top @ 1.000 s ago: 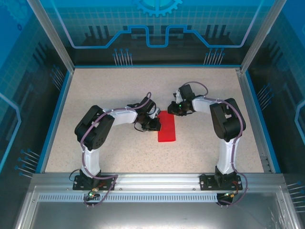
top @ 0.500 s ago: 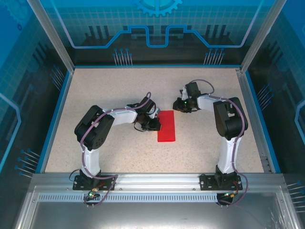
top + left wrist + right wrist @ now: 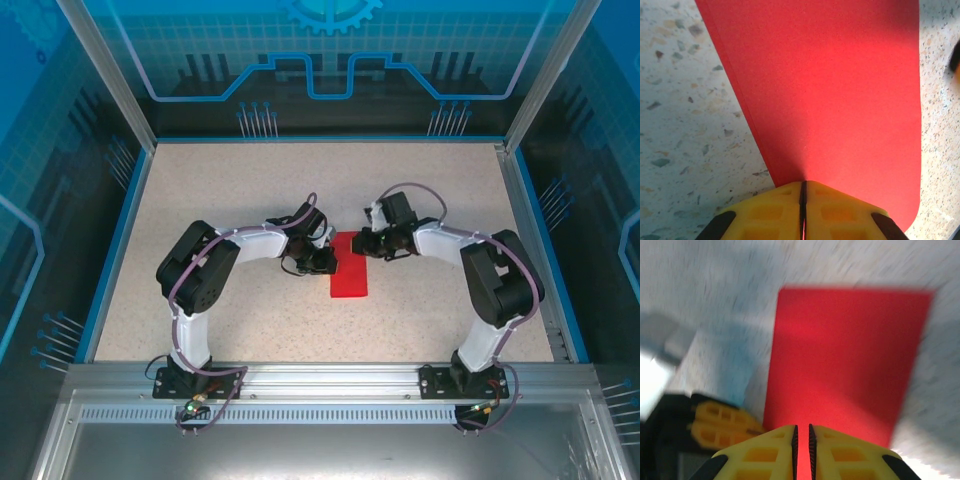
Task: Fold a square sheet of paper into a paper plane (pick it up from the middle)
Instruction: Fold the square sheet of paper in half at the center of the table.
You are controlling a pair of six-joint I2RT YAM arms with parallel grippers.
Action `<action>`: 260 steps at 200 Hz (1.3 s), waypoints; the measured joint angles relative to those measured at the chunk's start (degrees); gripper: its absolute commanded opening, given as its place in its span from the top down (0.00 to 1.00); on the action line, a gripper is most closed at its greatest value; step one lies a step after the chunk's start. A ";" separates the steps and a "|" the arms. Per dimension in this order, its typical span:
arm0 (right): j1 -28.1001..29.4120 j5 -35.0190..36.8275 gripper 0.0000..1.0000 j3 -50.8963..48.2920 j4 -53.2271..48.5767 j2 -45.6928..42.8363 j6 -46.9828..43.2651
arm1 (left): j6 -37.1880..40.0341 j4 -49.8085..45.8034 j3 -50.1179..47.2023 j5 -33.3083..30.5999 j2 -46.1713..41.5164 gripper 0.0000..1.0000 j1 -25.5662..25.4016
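Here the square sheet of paper (image 3: 350,277) — bright red, plain, a narrow flat rectangle — lies mid-way across the table (image 3: 200,190), long axis running from near edge to far. The left hand (image 3: 331,262) pinches its left edge. The right hand (image 3: 363,243) sits at its far end, fingers a slit apart — grip cannot be told.

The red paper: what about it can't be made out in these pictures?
- Top view: the left gripper and right gripper cover the edges of the square sheet of paper where they meet it. Any creases are too small to see.
- Left wrist view: the sheet is cut off by the top edge, and the left gripper hides its near edge.
- Right wrist view: blurred, so whether the right gripper touches the sheet is unclear.
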 measured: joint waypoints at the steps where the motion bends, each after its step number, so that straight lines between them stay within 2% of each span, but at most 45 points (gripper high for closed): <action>1: 0.13 -0.04 0.83 -0.11 0.00 -0.04 0.04 | 0.00 0.00 0.00 0.00 0.00 0.90 0.00; 34: 2.54 -0.96 0.84 -2.95 -1.81 -0.46 0.37 | 0.02 -0.11 0.04 0.02 0.00 0.90 0.00; 95: 2.60 -0.70 0.84 -4.66 -6.73 -0.46 -2.84 | 0.15 -0.33 0.04 0.00 0.00 0.90 0.00; 161: 2.62 -0.20 0.84 -5.16 -7.34 -0.96 -6.91 | 0.20 -0.39 0.04 0.00 0.00 0.90 0.00; 238: 2.54 -0.57 0.84 -12.66 -7.41 -7.65 -7.67 | 1.27 -1.62 0.39 0.00 0.00 0.90 0.00; 260: 2.54 -0.37 0.84 -14.05 -10.45 -10.62 -7.61 | 1.31 -2.67 0.74 -0.04 0.00 0.90 0.07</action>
